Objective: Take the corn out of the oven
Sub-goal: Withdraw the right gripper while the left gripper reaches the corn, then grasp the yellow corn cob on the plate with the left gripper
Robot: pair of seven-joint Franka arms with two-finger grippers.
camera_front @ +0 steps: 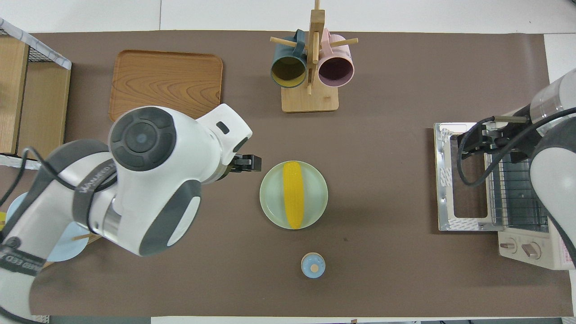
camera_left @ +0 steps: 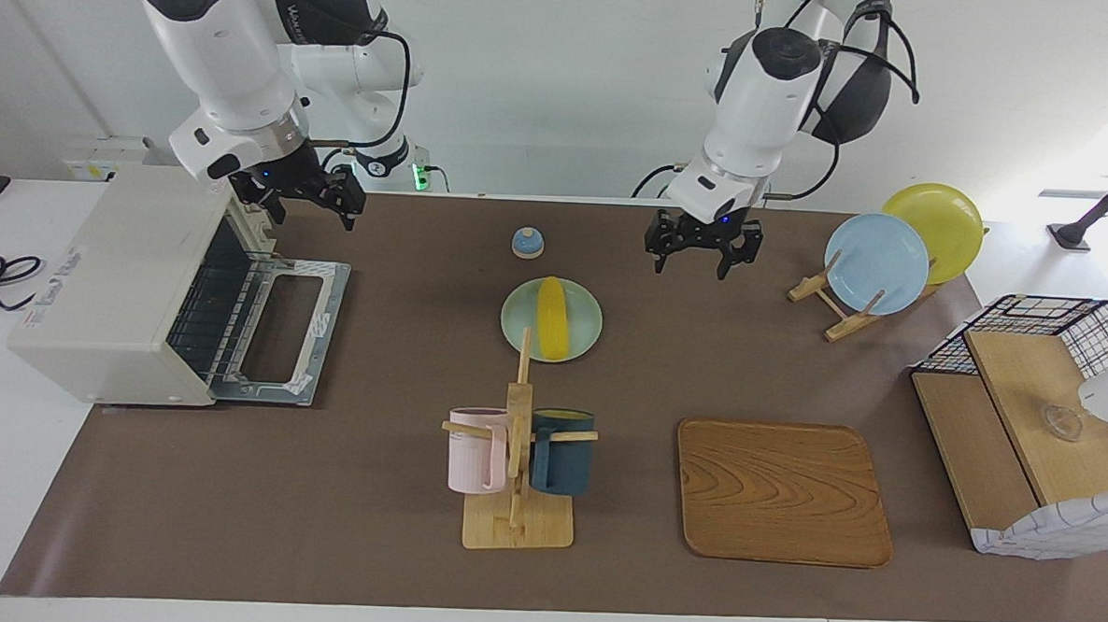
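Observation:
The corn (camera_left: 550,330) (camera_front: 293,194), a bright yellow cob, lies on a pale green plate (camera_left: 587,324) (camera_front: 272,198) in the middle of the table. It is outside the oven (camera_left: 106,291) (camera_front: 531,245), which stands at the right arm's end. The oven's door (camera_left: 282,329) (camera_front: 459,180) is dropped open and only the wire rack (camera_front: 517,193) shows inside. My right gripper (camera_left: 311,209) (camera_front: 477,140) hangs open in the air over the open door, holding nothing. The left gripper (camera_left: 692,261) hangs open and empty over bare table beside the plate, toward the left arm's end.
A small blue bell (camera_left: 527,243) sits between the plate and the robots. Farther out stand a mug tree (camera_left: 517,459) with a pink and a dark teal mug, and a wooden tray (camera_left: 780,489). A rack with blue and yellow plates (camera_left: 879,260) and a wire-sided shelf (camera_left: 1027,397) occupy the left arm's end.

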